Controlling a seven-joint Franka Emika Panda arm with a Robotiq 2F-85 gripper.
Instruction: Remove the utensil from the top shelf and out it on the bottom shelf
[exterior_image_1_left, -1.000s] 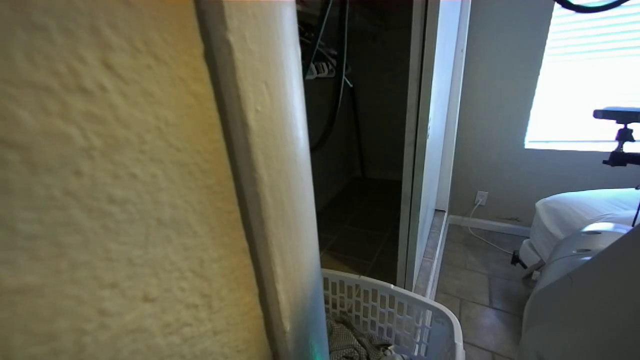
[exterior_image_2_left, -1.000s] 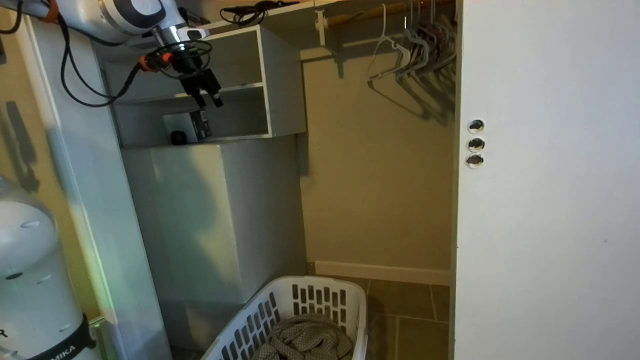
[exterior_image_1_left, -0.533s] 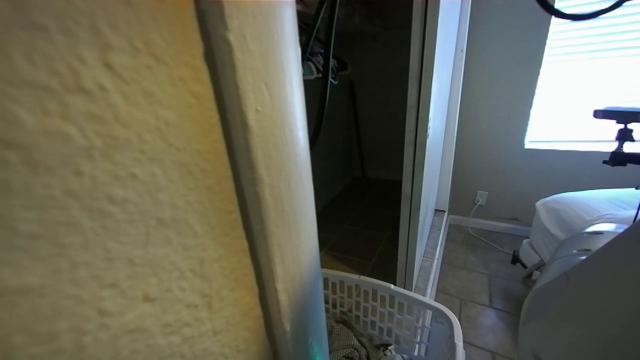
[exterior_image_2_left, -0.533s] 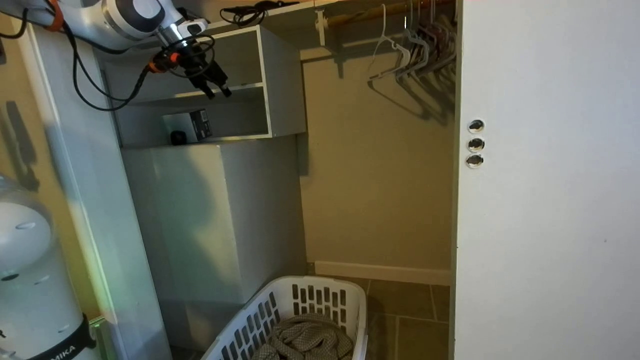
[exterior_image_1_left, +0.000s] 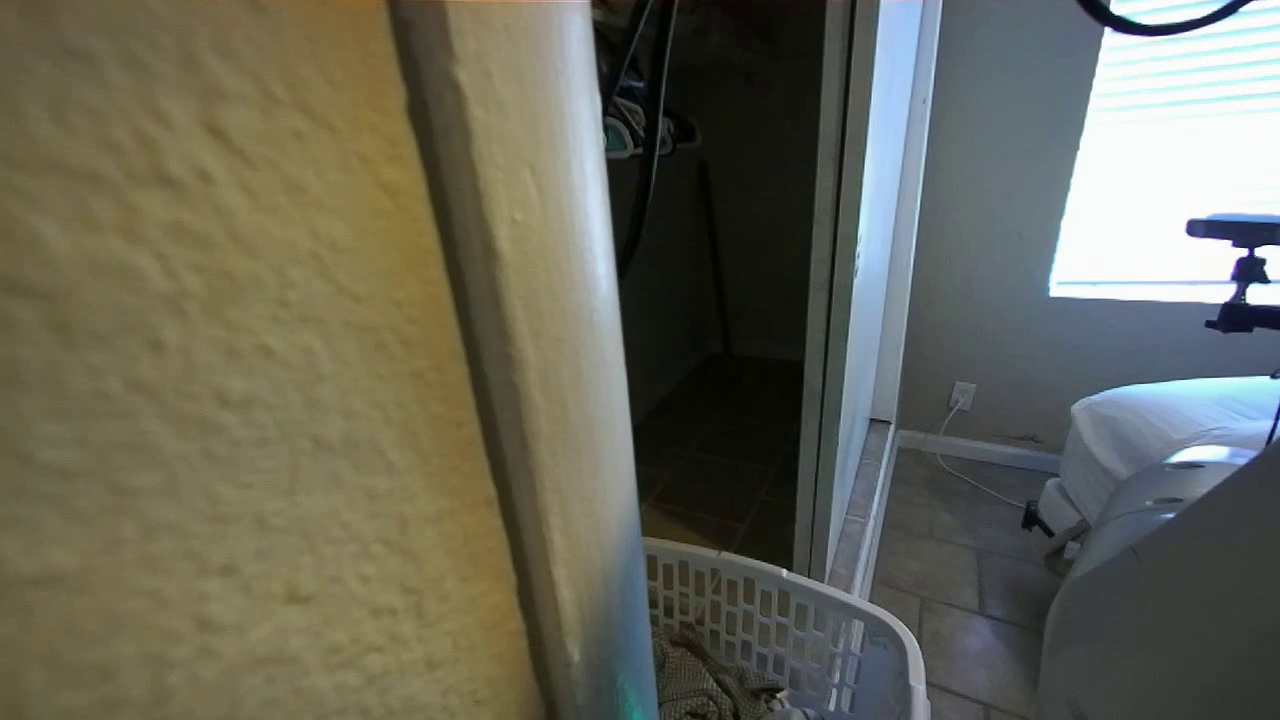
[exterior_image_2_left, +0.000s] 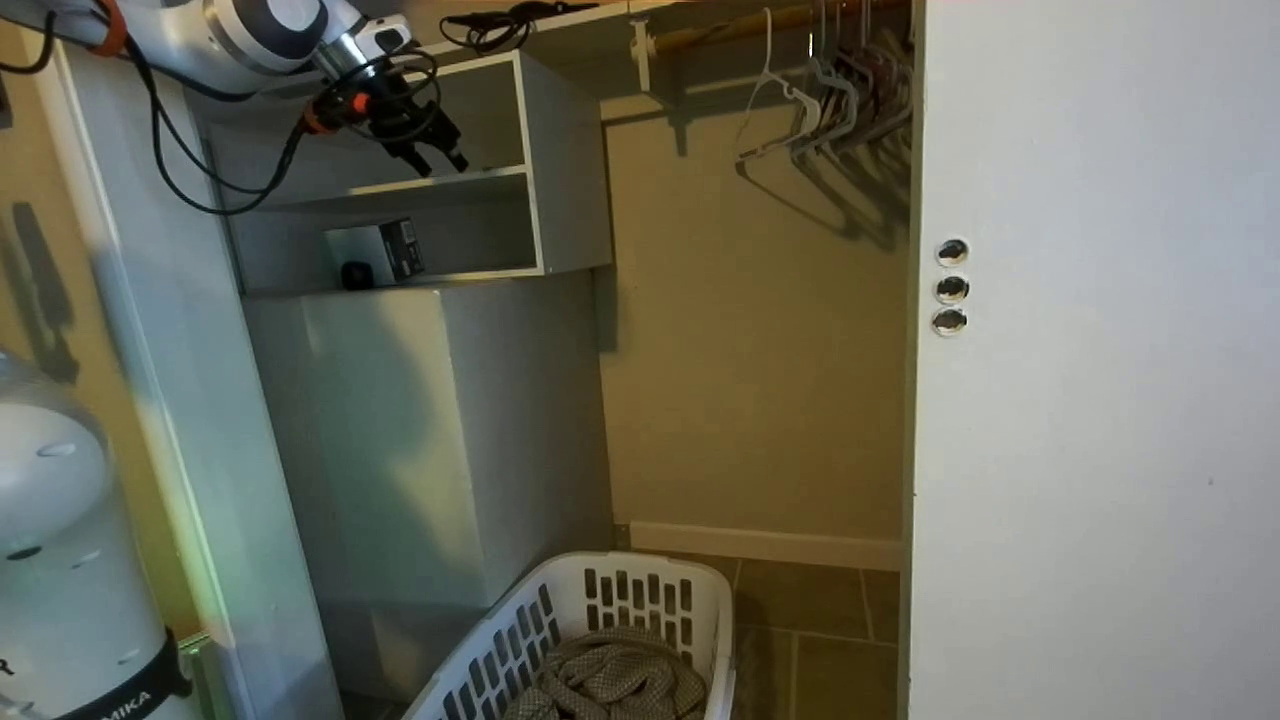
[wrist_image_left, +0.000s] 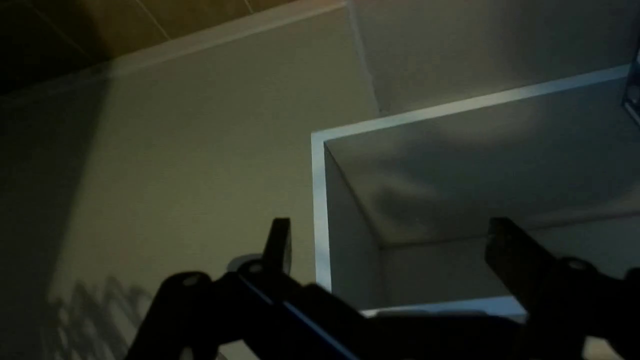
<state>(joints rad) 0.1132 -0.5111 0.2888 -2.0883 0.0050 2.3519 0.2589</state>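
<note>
Beige closet wall (exterior_image_2_left: 750, 400) flanks the white boxy shelves (exterior_image_2_left: 560, 180), the empty black two-fingered gripper (exterior_image_2_left: 442, 166) spread before them, no utensil visible, pick and placement apparently both left.

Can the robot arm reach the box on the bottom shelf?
Probably yes: the bottom shelf has an open front, and the gripper is open. It hangs higher than the box, so should come down first.

The black band (exterior_image_2_left: 140, 688) reads "MIKA", and the white robot base (exterior_image_2_left: 70, 570) shows "R".
</note>
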